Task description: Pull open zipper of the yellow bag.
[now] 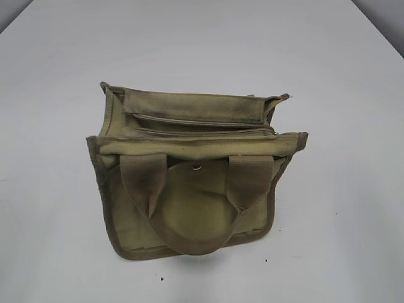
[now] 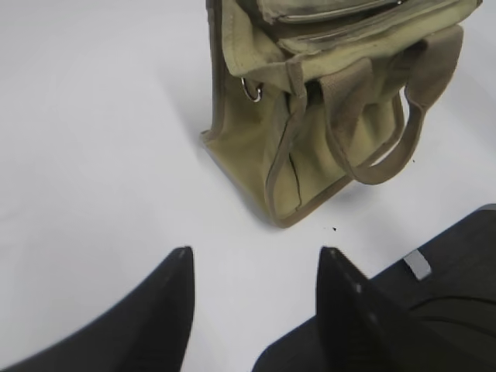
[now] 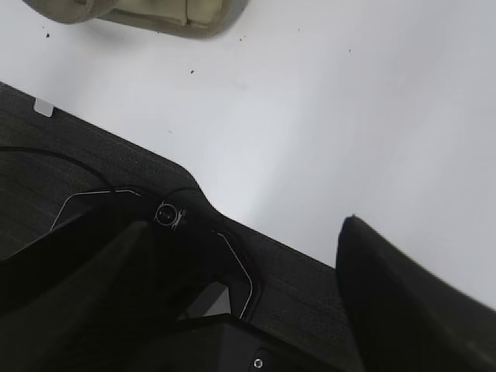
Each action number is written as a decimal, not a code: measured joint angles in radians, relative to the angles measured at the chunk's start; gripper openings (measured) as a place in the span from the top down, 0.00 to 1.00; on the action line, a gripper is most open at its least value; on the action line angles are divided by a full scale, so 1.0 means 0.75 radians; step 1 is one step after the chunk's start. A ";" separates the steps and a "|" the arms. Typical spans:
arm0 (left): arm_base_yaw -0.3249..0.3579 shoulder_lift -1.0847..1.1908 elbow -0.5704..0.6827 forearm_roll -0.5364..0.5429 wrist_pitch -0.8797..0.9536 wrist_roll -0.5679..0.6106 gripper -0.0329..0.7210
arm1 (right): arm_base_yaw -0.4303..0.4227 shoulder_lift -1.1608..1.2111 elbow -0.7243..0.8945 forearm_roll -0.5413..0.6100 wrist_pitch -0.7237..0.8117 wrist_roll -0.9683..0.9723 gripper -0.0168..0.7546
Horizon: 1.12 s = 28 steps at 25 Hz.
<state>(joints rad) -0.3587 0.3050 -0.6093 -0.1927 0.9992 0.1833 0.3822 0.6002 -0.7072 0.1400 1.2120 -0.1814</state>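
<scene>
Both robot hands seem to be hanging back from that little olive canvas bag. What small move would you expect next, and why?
Probably the left hand moving forward toward the olive-khaki canvas tote bag. Both hands are open and empty; neither shows in the exterior view. The right hand sees only the bag's edge. The long zipper along the top looks closed, so something must first reach and steady the bag.

White table (image 1: 57, 95), small dark specks (image 1: 162, 278)
</scene>
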 joint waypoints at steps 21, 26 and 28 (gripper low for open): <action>0.000 -0.281 0.114 0.046 0.085 -0.001 0.43 | 0.000 -0.474 0.293 0.007 -0.155 -0.093 0.25; 0.000 -0.281 0.114 0.048 0.085 -0.001 0.43 | 0.000 -0.474 0.293 0.025 -0.156 -0.093 0.25; 0.000 -0.281 0.114 0.048 0.085 -0.001 0.43 | 0.000 -0.474 0.293 0.025 -0.156 -0.093 0.25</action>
<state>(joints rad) -0.3587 0.0941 -0.5236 -0.1568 1.0633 0.1825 0.3822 0.2447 -0.4874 0.1587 1.0951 -0.2509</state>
